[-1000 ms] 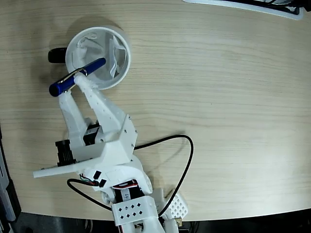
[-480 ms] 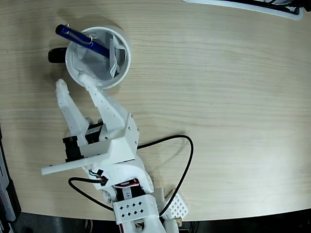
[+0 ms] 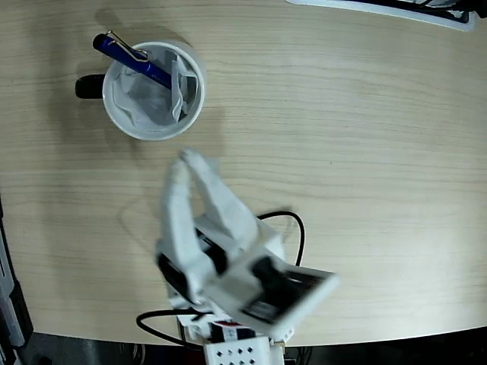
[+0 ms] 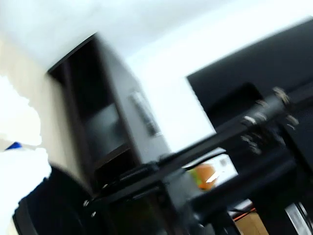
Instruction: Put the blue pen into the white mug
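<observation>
Fixed view: your blue pen [image 3: 131,59] sits in the white mug [image 3: 154,91] at upper left, leaning over the upper-left rim, clipped cap end sticking out. Crumpled paper [image 3: 176,85] lines the mug. The gripper [image 3: 185,161], blurred, is at lower centre of the frame, well apart from the mug, fingers close together, holding nothing.

Wrist view: heavily blurred; mostly dark furniture [image 4: 110,127] and white wall, gripper not visible.

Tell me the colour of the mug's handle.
Black; the white mug has its handle sticking out to the left, clearest in the fixed view.
</observation>
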Controlling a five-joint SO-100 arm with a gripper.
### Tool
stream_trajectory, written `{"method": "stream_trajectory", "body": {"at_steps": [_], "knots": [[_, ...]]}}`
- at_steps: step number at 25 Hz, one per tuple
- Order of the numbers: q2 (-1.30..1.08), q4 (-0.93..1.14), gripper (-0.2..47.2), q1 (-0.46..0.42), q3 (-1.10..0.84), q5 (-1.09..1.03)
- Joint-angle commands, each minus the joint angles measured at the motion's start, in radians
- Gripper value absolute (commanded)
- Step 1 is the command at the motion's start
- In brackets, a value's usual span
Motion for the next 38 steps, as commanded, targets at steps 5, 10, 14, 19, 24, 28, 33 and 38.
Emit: {"method": "stream_trajectory", "body": {"at_steps": [5,10,14,19,24,28,33,38], "knots": [[0.282,0.035,-0.1,0.144,0.204,0.399],[0.468,0.462,-0.1,0.241,0.23,0.591],[0.63,0.833,-0.1,0.265,0.262,0.673],[0.834,1.259,-0.1,0.279,0.282,0.747],[0.985,1.589,-0.1,0.276,0.284,0.811],[1.063,1.773,-0.1,0.268,0.278,0.848],[1.18,1.947,-0.1,0.259,0.276,0.857],[1.261,2.109,-0.1,0.265,0.264,0.862]]}}
